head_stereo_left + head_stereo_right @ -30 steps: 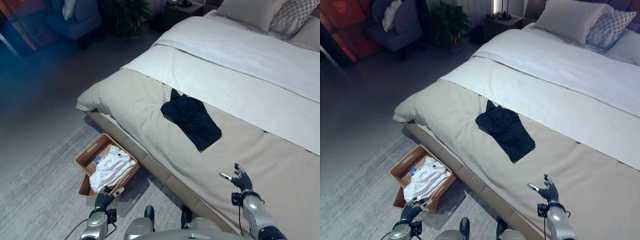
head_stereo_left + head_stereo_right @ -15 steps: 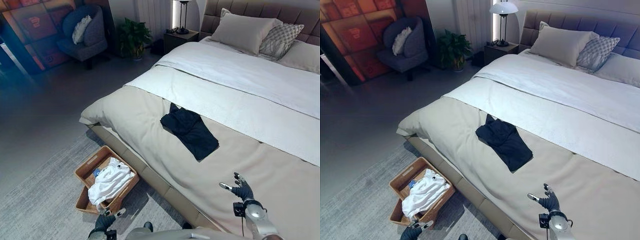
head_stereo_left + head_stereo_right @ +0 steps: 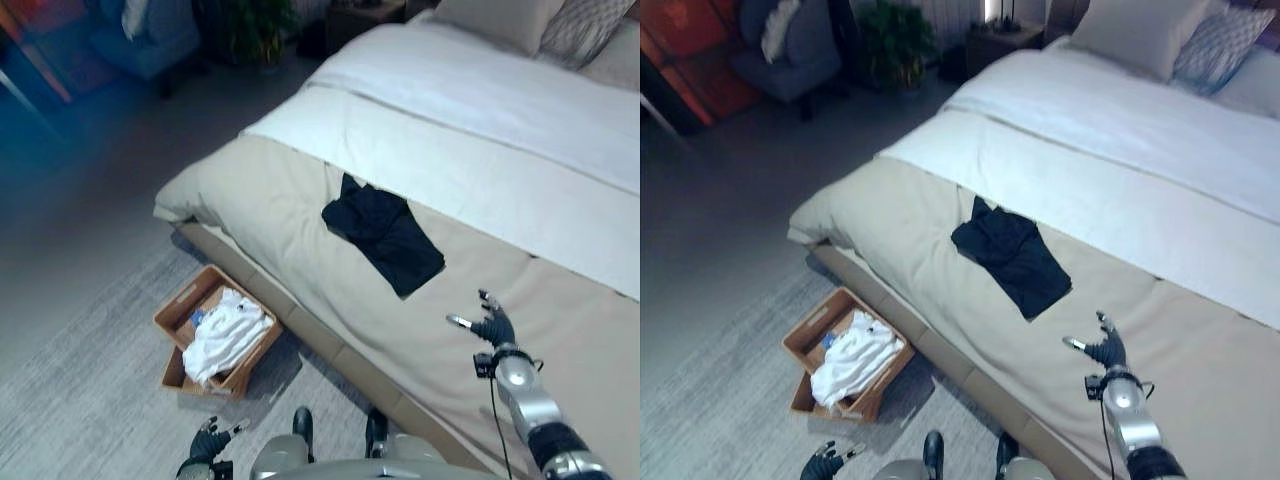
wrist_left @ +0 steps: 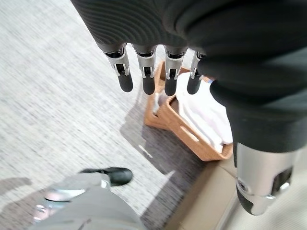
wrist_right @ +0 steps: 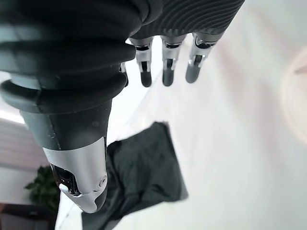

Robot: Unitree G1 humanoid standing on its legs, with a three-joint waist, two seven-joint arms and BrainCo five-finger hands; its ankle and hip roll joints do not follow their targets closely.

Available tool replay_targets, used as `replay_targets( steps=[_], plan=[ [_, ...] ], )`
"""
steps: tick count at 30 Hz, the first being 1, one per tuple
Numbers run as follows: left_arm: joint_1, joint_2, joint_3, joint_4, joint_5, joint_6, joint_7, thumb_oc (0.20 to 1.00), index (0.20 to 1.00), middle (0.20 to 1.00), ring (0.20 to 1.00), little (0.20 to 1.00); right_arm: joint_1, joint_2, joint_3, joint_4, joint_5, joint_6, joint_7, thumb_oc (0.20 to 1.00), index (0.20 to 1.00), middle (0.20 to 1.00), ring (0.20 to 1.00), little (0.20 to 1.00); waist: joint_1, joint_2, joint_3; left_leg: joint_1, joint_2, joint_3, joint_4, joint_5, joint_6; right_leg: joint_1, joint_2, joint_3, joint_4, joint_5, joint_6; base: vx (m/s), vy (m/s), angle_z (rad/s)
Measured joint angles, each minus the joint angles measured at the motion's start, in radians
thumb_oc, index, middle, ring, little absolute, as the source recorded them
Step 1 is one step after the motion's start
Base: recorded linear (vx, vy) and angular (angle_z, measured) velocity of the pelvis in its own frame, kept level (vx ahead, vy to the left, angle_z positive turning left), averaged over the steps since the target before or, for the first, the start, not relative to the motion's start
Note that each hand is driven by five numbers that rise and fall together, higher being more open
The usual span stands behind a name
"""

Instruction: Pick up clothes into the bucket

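Note:
A dark navy garment [image 3: 383, 229] lies crumpled on the beige bedspread [image 3: 290, 215], near the foot of the bed. My right hand [image 3: 492, 326] hovers open above the bed, a short way to the right of the garment and nearer to me; its wrist view shows the garment [image 5: 139, 177] past straight fingers [image 5: 167, 69]. A brown wicker basket [image 3: 180, 305] stands on the rug beside the bed, with white clothes [image 3: 224, 334] in it. My left hand [image 3: 210, 440] hangs open low over the rug, nearer to me than the basket [image 4: 178, 123].
The bed's foot edge [image 3: 330, 345] runs between the basket and the garment. White sheets [image 3: 480, 110] and pillows [image 3: 1140, 35] cover the far part of the bed. A blue armchair [image 3: 790, 50] and a plant [image 3: 895, 35] stand at the far left.
The camera has tilted down, so the whole picture shifted. My right hand has risen and moved a little closer to the dark garment. The garment and basket lie as before.

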Motion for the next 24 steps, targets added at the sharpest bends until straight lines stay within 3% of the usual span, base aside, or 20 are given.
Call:
replay_targets(
  steps=[5,12,13,16,24],
  plan=[
    [-0.061,0.012,-0.037,-0.033,-0.002,-0.002,0.022,1.000,1.000,1.000,1.000,1.000,-0.163,-0.051,0.010,0.003,-0.027,0.002,-0.045,1.000,1.000,1.000,1.000,1.000,0.010,0.000,0.090,-0.068,-0.008,0.002,0.004,0.011,0.010,-0.065,-0.010,0.005,0.007,0.016,0.007,-0.08,0.079,-0.02],
    [-0.163,0.056,-0.150,-0.138,-0.012,-0.032,0.053,1.000,1.000,1.000,1.000,1.000,-0.488,-0.213,0.128,0.053,-0.041,0.008,-0.103,1.000,1.000,1.000,1.000,1.000,0.035,0.005,0.216,-0.223,-0.033,0.006,0.071,0.020,0.015,-0.234,-0.042,0.013,0.105,0.024,0.003,-0.11,0.083,0.01],
    [-0.206,0.060,-0.151,-0.150,-0.017,-0.040,0.062,1.000,1.000,1.000,1.000,1.000,-0.587,-0.237,0.125,0.085,-0.041,0.008,-0.125,1.000,1.000,1.000,1.000,1.000,0.038,-0.003,0.266,-0.254,-0.040,0.006,0.089,0.026,0.022,-0.269,-0.052,0.013,0.133,0.026,0.002,-0.12,0.045,0.00],
    [-0.255,0.071,-0.180,-0.157,-0.025,-0.044,0.074,1.000,1.000,1.000,1.000,1.000,-0.714,-0.284,0.177,0.188,-0.038,0.014,-0.146,1.000,1.000,1.000,1.000,1.000,0.060,-0.016,0.285,-0.318,-0.046,0.007,0.118,0.025,0.022,-0.336,-0.064,0.014,0.170,0.023,0.002,-0.08,0.035,0.04],
    [-0.285,0.090,-0.226,-0.134,-0.054,-0.046,0.104,1.000,1.000,1.000,1.000,1.000,-0.967,-0.289,0.346,0.333,-0.030,0.039,-0.162,1.000,1.000,1.000,1.000,1.000,0.063,-0.046,0.294,-0.465,-0.058,-0.004,0.164,0.034,0.035,-0.469,-0.080,0.010,0.205,0.029,0.005,-0.05,0.018,0.05]
  ],
)
